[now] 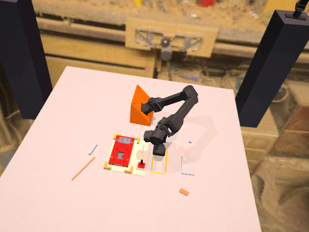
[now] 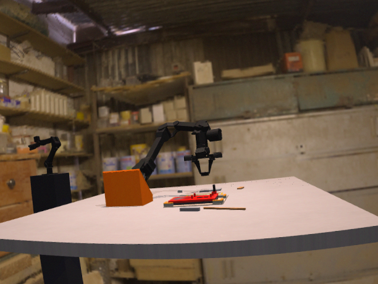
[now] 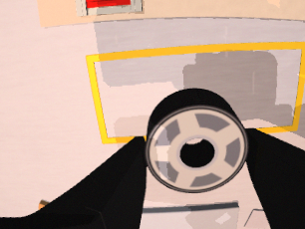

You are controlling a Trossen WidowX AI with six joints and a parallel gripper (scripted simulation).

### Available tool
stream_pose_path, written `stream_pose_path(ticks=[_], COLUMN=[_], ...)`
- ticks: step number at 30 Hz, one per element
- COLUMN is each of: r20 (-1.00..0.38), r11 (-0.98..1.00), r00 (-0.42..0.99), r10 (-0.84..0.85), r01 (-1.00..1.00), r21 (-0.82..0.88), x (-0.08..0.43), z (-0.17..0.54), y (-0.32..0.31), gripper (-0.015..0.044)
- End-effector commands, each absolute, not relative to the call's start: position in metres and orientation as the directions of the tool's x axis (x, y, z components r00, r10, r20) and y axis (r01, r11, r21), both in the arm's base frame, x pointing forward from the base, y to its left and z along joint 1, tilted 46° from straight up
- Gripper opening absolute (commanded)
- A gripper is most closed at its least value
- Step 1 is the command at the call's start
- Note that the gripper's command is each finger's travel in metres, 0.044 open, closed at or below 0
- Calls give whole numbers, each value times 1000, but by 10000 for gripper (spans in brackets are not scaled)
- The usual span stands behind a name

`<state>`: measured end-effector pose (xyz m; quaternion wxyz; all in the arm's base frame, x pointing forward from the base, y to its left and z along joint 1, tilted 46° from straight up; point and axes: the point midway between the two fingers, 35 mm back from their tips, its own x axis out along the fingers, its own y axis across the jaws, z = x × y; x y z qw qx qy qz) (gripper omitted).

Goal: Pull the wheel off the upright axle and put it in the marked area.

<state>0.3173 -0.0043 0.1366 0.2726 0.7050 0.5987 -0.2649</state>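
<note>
The wheel (image 3: 194,133), black-tyred with a pale spoked face, is held between the fingers of my gripper (image 3: 194,142) (image 2: 204,173). In the exterior view the gripper hangs well above the table. In the top view the wheel is hidden behind the gripper. The marked area's yellow outline (image 1: 158,173) (image 3: 150,52) lies flat on the table below; in the wrist view the wheel overlaps its near line. The black upright axle (image 1: 142,161) (image 2: 214,187) stands bare on its red base (image 1: 141,166) (image 3: 107,3), beside the marked area.
A red panel (image 1: 121,149) lies on the pale board beside the axle, between yellow corner pieces. A grey plate (image 1: 188,166) and an orange block (image 1: 184,191) lie right of the outline. An orange stick (image 1: 83,168) lies left; an orange wedge (image 1: 138,114) stands behind.
</note>
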Motion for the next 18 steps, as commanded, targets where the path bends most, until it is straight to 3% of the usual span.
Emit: stream_pose_path(ticks=[1, 18], r20=[-696, -696], r11=[-139, -139], r00=[140, 140], r10=[704, 704], r01=[989, 989], r21=[58, 59], x=[304, 305], z=[146, 129], y=[8, 31], gripper=[0, 0])
